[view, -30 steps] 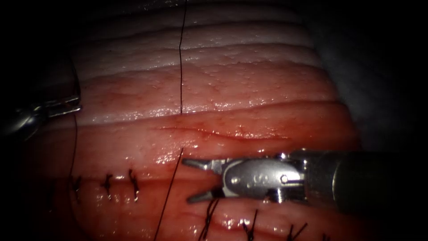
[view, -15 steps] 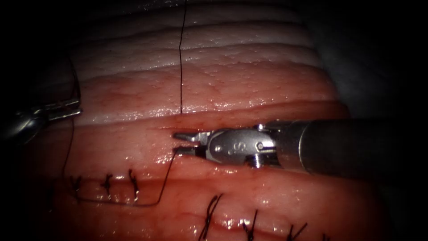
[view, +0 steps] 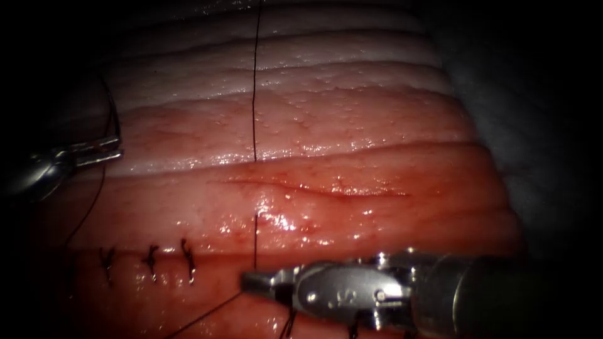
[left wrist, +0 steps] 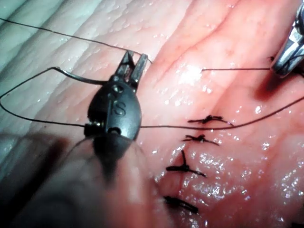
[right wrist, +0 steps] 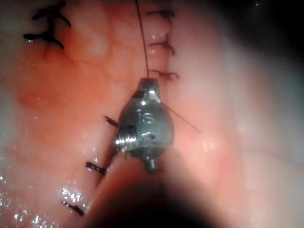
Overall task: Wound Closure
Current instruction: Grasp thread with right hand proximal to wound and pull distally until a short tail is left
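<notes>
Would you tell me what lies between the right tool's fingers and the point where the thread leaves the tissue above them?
In the endoscope view, one taut stretch of thread over bare tissue, up from the right tool.

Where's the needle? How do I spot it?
Look at the left edge of the tissue, where the left hand reaches in. The needle is clamped in it, out of the tissue, left of the cut; the right hand holds only thread. The needle is a stiff, thicker grey curve; the thread is thin, black and loose.
</notes>
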### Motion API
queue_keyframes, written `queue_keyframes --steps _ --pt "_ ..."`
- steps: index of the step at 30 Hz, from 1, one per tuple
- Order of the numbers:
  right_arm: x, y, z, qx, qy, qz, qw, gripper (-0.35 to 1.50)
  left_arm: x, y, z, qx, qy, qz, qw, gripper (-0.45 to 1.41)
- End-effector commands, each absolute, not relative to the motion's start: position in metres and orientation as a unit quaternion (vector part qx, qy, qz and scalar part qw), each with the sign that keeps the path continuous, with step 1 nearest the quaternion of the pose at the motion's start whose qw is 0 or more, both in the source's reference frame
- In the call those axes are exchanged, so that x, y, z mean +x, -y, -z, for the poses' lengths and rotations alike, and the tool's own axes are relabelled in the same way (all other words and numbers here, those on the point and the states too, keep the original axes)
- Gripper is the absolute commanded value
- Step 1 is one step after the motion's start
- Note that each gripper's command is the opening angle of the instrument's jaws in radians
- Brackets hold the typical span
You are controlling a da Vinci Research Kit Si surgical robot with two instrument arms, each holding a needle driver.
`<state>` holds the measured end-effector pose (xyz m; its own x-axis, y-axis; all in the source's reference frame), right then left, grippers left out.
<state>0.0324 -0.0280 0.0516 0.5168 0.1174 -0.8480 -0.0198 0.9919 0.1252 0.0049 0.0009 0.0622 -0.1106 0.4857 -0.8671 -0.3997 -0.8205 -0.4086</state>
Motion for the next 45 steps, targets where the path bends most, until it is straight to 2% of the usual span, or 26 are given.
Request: queue_keyframes --steps 1,11,12,13,15,17,23,37,41,42,43,44,45 --pt "0.0339 0.030 -0.050 0.057 -0.496 -0.031 0.866 -0.35 0.0043 -0.001 -0.063 -0.597 0.037 -0.745 0.296 -0.45" --pt "0.0376 0.036 -0.046 0.080 -0.515 0.013 0.853 -0.35 0.0041 -0.001 -0.063 -0.594 0.040 -0.747 0.295 -0.45" --pt "0.0379 0.035 -0.046 0.081 -0.521 0.008 0.850 -0.13 0.0041 -0.001 -0.063 -0.594 0.039 -0.747 0.295 -0.45" --pt "0.0380 0.035 -0.046 0.076 -0.527 0.010 0.846 0.17 0.0041 -0.001 -0.063 -0.594 0.039 -0.748 0.295 -0.45" --pt "0.0378 0.034 -0.047 0.059 -0.541 0.010 0.839 0.95 0.0041 -0.001 -0.063 -0.593 0.040 -0.748 0.295 -0.45" --pt "0.0367 0.031 -0.048 0.036 -0.562 0.012 0.826 1.23 0.0042 -0.001 -0.063 -0.593 0.041 -0.748 0.297 -0.45" --pt "0.0335 0.024 -0.052 -0.001 -0.589 -0.013 0.808 1.44 0.0042 -0.001 -0.063 -0.594 0.042 -0.747 0.296 -0.45" --pt "0.0333 0.020 -0.062 -0.035 -0.568 -0.018 0.822 1.42 0.0042 -0.001 -0.063 -0.595 0.042 -0.747 0.295 -0.45" --pt "0.0334 0.019 -0.064 -0.040 -0.564 -0.015 0.825 1.28 0.0042 -0.001 -0.063 -0.595 0.042 -0.747 0.295 -0.45" --pt "0.0332 0.019 -0.064 -0.038 -0.561 -0.015 0.827 0.81 0.0042 -0.001 -0.063 -0.595 0.042 -0.747 0.295 -0.45" --pt "0.0332 0.019 -0.064 -0.038 -0.561 -0.015 0.827 0.81 0.0042 -0.001 -0.063 -0.595 0.042 -0.747 0.295 -0.45" --pt "0.0329 0.019 -0.064 -0.029 -0.555 -0.008 0.831 -0.21 0.0042 -0.001 -0.063 -0.595 0.043 -0.747 0.294 -0.45" --pt "0.0329 0.019 -0.064 -0.026 -0.543 -0.003 0.839 -0.35 0.0042 -0.001 -0.063 -0.595 0.043 -0.746 0.294 -0.45"
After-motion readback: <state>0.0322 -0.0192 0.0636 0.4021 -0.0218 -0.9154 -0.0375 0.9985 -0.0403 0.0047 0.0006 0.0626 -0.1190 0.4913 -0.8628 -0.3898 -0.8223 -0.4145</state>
